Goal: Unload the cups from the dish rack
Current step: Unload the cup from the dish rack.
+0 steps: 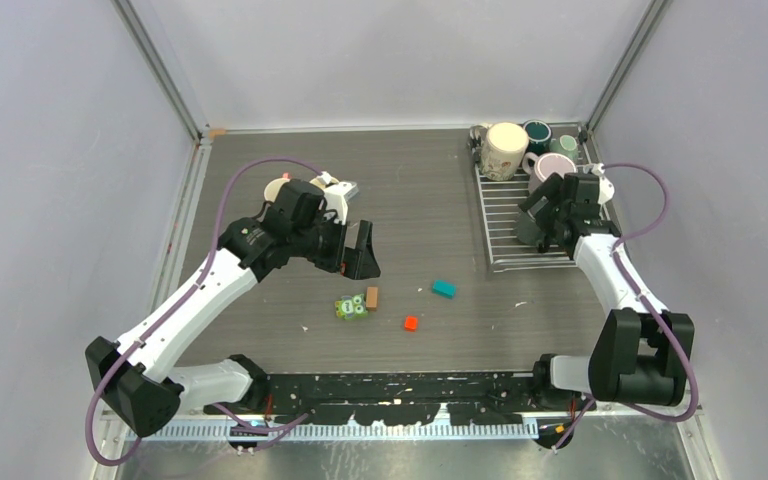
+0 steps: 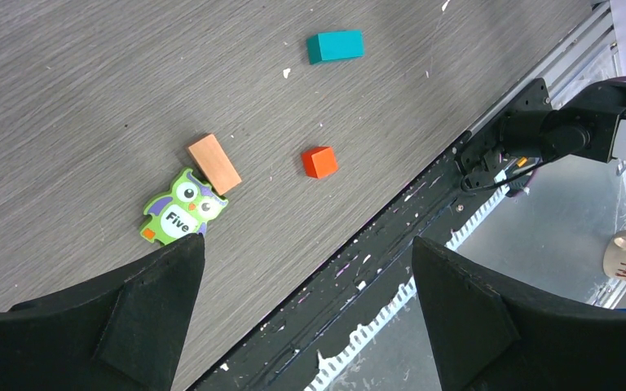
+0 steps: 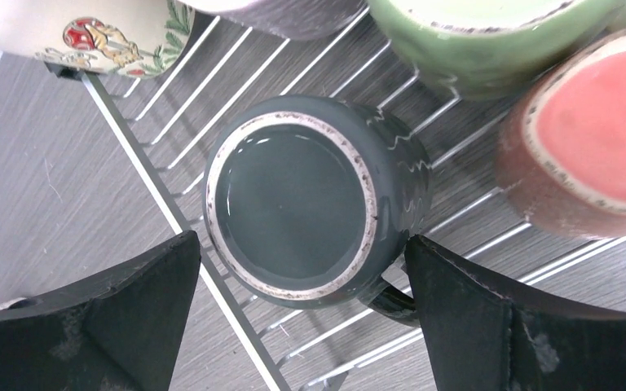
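Left end effector (image 2: 306, 326): fingers apart, empty, hanging over mid-desk above the owl tile (image 2: 181, 206).

Dish rack (image 1: 505, 225): far right corner of the desk, several cups on it.

Right end effector (image 3: 301, 238): fingers apart, poised over the dark teal cup (image 3: 293, 204), which sits base-up by the rack's left rim. Not clamped.

Step, likely: approach to grasp. The next move calls for descending, closing on the cup's walls clear of the handle, and lifting without knocking the pink cup (image 3: 595, 138).

Shows a green owl tile (image 2: 181, 207) marked "Five" touching a tan block (image 2: 213, 164); near these a red cube (image 2: 319, 161); farther off a teal block (image 2: 335, 46). Lie flat on a grey wood-grain table (image 2: 90, 81).
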Robot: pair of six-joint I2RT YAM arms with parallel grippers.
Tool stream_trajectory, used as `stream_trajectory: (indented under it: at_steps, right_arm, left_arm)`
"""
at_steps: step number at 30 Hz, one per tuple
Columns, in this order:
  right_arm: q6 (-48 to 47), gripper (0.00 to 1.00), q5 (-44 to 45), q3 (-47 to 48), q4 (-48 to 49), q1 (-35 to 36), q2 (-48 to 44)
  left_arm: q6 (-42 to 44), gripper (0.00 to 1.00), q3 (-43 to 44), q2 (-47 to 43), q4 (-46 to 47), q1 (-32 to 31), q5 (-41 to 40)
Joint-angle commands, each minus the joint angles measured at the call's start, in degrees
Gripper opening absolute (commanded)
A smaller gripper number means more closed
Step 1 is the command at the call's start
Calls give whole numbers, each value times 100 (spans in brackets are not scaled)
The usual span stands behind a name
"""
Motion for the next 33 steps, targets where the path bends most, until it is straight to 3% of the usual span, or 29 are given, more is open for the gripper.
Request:
stream_trajectory:
  at_steps: [1,13,17,22,27,33]
  right_arm:
    - [61,100,207,-1,-160,244,-170]
    - [-103,100,1447,260,-839,1083,245]
    - [-177,95,1720,302,-911,1193,376]
    - [-318,80,1960,274,-789,1242,515]
    - [-478,59,2055,259,-599,1342,668]
    - [-553,51,2229,276,-509,1445,847]
  left_arm:
    - [82,100,29,-52,217,-30,16]
    - [93,100,42,-39,186,-29,16]
    - [93,100,44,-23,192,-30,24]
    - [93,100,38,12,195,-27,33]
    - [98,100,30,39,197,-30,27]
    - [99,100,13,49,177,-27,25]
